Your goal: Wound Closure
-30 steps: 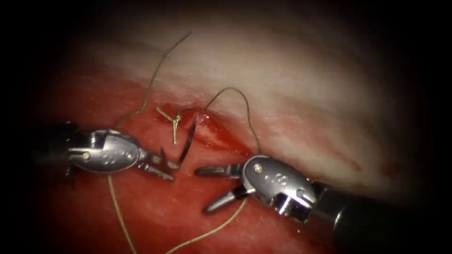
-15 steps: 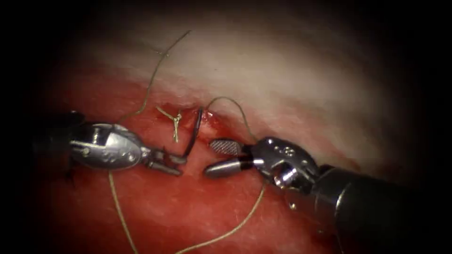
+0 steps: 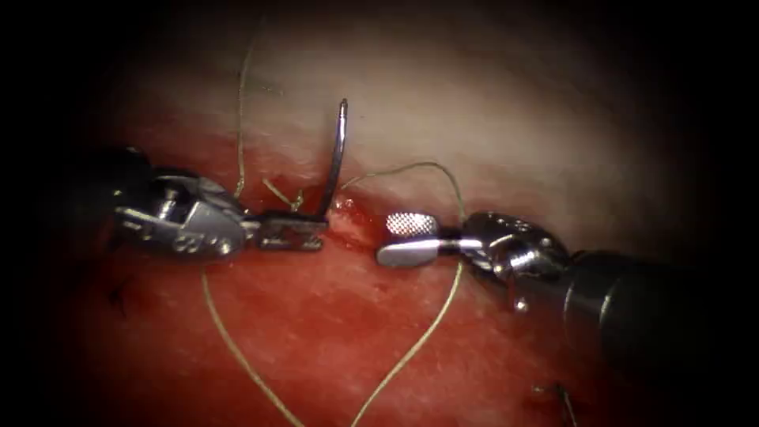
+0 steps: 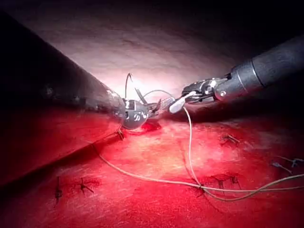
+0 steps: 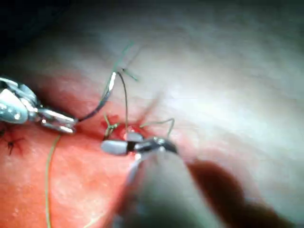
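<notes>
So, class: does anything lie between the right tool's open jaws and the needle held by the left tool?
Nothing visible: only bare tissue with red fluid separates the right tool from the needle in the left tool.

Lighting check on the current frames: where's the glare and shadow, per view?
Endoscope view: edges fall dark; light pools on the pale tissue; glints on the left tool, which holds the needle near one end, clear of the tissue, and on the open, empty right tool. Left wrist view: its own shaft is in shadow.
</notes>
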{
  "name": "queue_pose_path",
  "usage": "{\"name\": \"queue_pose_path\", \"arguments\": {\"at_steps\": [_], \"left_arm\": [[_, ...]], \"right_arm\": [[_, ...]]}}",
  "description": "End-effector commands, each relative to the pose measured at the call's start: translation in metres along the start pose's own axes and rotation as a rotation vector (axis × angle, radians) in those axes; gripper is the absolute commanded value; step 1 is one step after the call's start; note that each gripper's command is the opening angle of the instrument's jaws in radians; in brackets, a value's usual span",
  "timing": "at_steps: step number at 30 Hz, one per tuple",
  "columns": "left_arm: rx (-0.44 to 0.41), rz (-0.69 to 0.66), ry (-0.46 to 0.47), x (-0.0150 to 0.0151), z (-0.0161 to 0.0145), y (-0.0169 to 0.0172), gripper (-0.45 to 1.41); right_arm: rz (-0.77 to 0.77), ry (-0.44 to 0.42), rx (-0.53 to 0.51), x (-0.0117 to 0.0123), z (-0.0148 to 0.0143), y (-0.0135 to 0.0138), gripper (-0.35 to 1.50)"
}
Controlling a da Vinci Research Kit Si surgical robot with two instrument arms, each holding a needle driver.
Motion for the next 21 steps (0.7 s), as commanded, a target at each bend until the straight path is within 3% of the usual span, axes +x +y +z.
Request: {"name": "queue_pose_path", "arguments": {"at_steps": [1,10,21], "left_arm": [[0.01,0.035,-0.016,-0.0003,0.0012,0.0002,-0.45],[0.109,0.179,-0.08,-0.0007,0.0017,0.0008,-0.45],[0.124,0.237,-0.056,0.0001,0.0033,0.0024,-0.45]], "right_arm": [[0.018,0.011,0.005,0.0009,0.0009,0.0002,0.89],[0.075,0.028,0.004,0.0026,0.001,0.0001,0.91],[0.146,0.026,0.031,0.0032,0.0029,0.0,0.91]]}}
